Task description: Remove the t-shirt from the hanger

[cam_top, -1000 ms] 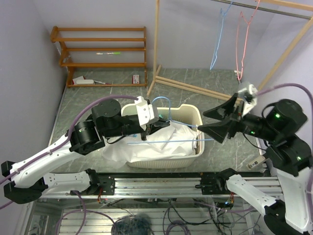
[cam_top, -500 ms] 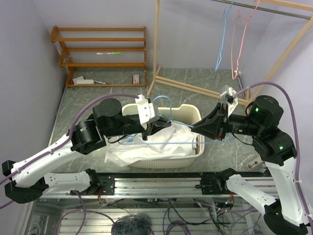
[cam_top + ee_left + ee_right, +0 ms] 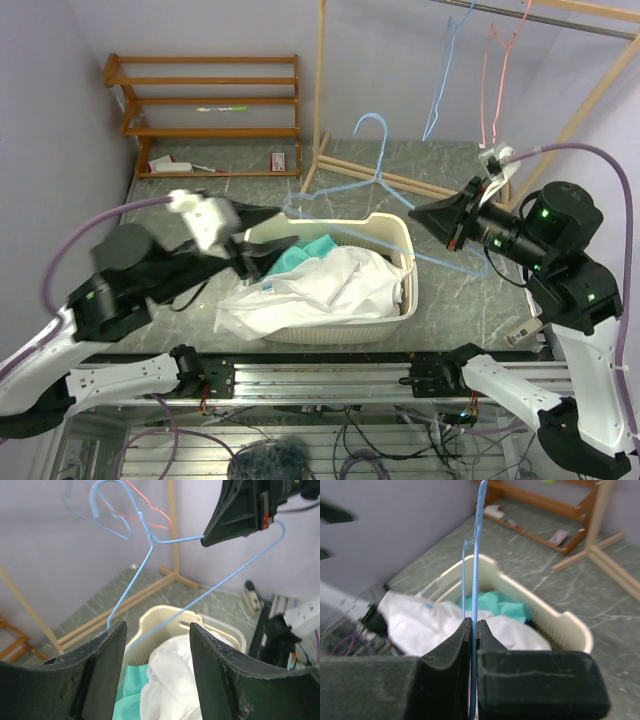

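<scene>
A bare light-blue wire hanger (image 3: 379, 172) hangs in the air above the basket, and my right gripper (image 3: 420, 212) is shut on one of its wires. In the right wrist view the fingers (image 3: 445, 655) pinch that wire of the hanger (image 3: 475, 555). The white t-shirt (image 3: 325, 288) lies crumpled in the cream laundry basket (image 3: 395, 230), off the hanger. My left gripper (image 3: 275, 235) stands open at the basket's left end, holding nothing. In its own view the left gripper (image 3: 157, 670) frames the t-shirt (image 3: 175, 680) below, with the hanger (image 3: 145, 555) above.
A teal cloth (image 3: 300, 255) lies in the basket beside the t-shirt. A wooden clothes rack (image 3: 320, 90) stands behind, with a blue hanger (image 3: 440, 95) and a red hanger (image 3: 490, 85) on its rail. A wooden shelf (image 3: 210, 105) sits at the back left.
My right gripper closed on the hanger and held it above the basket. My left gripper let go, opened and drew back to the left. The t-shirt stayed in the basket.
</scene>
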`<state>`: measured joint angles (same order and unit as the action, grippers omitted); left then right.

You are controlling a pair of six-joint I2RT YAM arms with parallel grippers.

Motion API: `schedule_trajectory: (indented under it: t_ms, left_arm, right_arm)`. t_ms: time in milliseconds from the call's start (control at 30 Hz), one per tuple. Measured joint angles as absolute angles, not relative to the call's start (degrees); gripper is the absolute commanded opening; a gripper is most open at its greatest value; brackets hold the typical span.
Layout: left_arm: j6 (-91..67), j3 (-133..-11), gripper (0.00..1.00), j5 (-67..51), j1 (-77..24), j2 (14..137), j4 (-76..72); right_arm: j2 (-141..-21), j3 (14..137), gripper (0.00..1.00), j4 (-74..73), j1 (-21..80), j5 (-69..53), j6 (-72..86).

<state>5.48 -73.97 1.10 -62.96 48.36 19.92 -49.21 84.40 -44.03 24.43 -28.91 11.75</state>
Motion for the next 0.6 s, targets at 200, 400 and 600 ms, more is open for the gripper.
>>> schedule_trajectory:
  t_ms: [200,400,600]
  left_arm:
    - [2.6,-68.8,0.64,9.1,-63.0,33.8,18.5]
    - [-0.3,-61.6,0.63,14.7,-63.0,27.2,19.6]
    - [-3.4,-54.6,0.63,17.8,-63.0,22.7,22.6]
  right_arm:
    - [-57.0,90.6,0.00,-39.2,24.4,-12.2,13.5]
    - [-68.9,95.2,0.00,-28.5,24.4,2.0,15.0]
    - [-83.0,105.4,0.00,-20.4,24.4,8.3,15.0]
